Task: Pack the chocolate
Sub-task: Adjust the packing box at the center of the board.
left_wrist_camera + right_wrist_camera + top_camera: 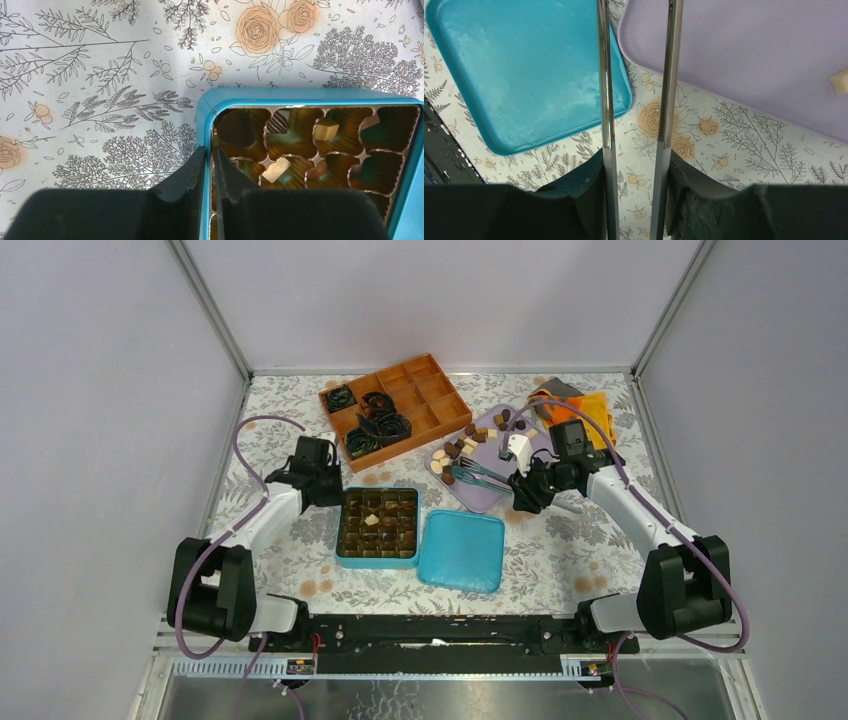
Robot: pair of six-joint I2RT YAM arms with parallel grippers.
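Loose chocolate (468,439) in brown and cream pieces lies on a lilac plate (490,498). A few pieces (276,170) sit in the gold-lined cells of the open blue tin (377,563). My left gripper (210,152) is shut on the tin's left wall (204,125), with one finger outside and one inside. In the top view it (328,490) stands at the tin's far left corner. My right gripper (636,155) is shut on metal tongs (605,100). The tongs (478,474) reach over the plate's near side, and their tips are out of the right wrist view.
The tin's blue lid (461,550) lies upside down to the right of the tin. A wooden divided tray (395,405) with black paper cups stands at the back. An orange cloth (588,405) lies behind the right arm. Several cream pieces show on the plate (749,55).
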